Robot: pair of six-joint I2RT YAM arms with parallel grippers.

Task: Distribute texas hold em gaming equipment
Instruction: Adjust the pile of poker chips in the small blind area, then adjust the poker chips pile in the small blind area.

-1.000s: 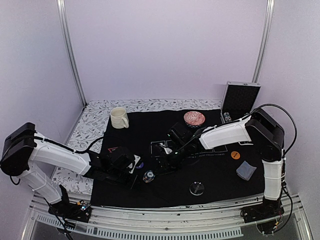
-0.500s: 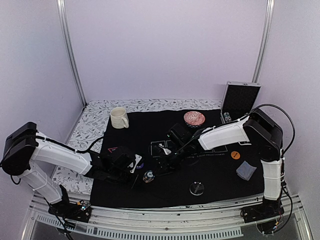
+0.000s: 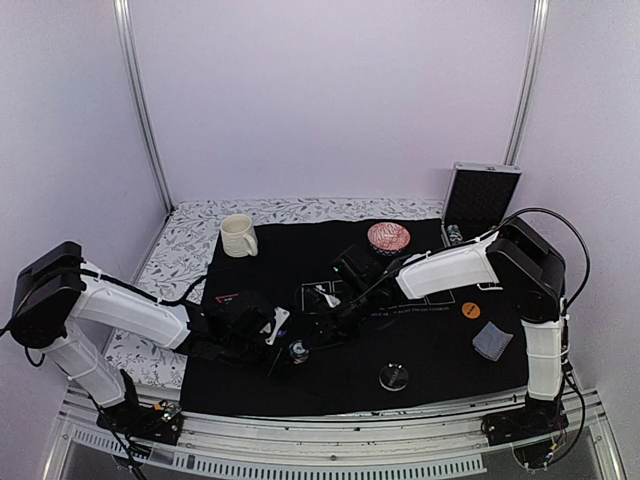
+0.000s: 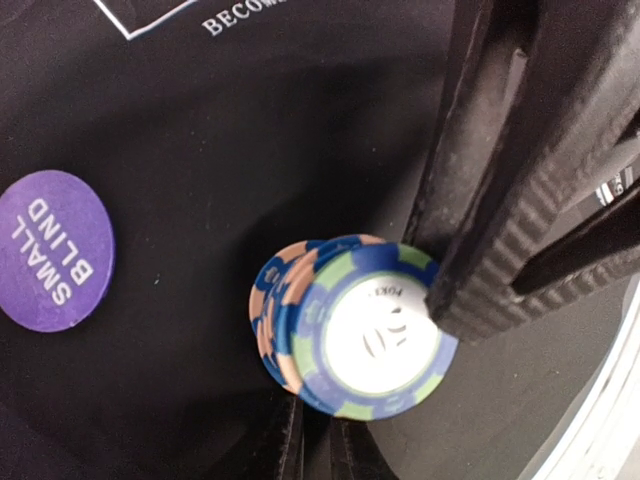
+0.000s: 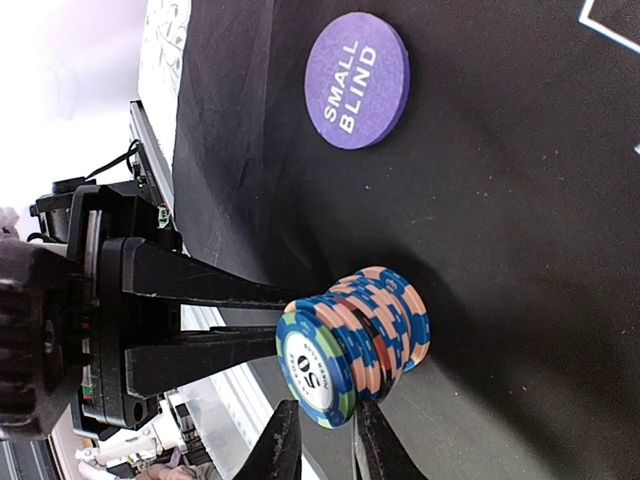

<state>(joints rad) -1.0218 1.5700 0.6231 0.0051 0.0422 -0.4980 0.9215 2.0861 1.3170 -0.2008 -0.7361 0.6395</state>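
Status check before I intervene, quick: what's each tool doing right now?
Left tool: shut, tips against the poker chip stack.
Right tool: at the stack; grip cannot be told.

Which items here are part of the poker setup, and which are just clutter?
Job: chip stack, purple Small Blind disc, orange disc, clear disc, grey-blue cards, red-edged triangle.
Lying about: cream mug, red patterned bowl.
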